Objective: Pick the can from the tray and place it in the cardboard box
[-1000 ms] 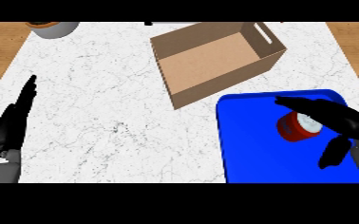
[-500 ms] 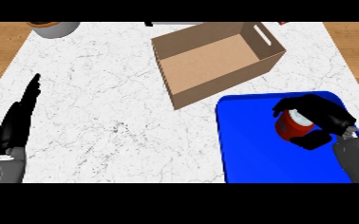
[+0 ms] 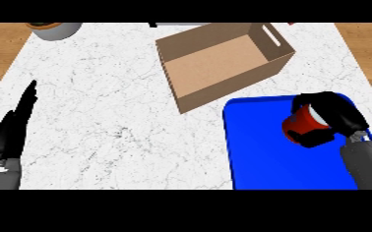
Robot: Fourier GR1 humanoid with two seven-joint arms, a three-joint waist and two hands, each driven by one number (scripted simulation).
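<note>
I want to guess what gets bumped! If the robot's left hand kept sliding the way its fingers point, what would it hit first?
Probably nothing soon. The left hand points up the bare counter; the grey pot sits slightly right of that line.

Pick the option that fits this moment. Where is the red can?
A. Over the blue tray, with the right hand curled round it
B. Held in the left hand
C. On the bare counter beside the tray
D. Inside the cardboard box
A: the right hand curls round the can over the tray; the box holds nothing.
</note>
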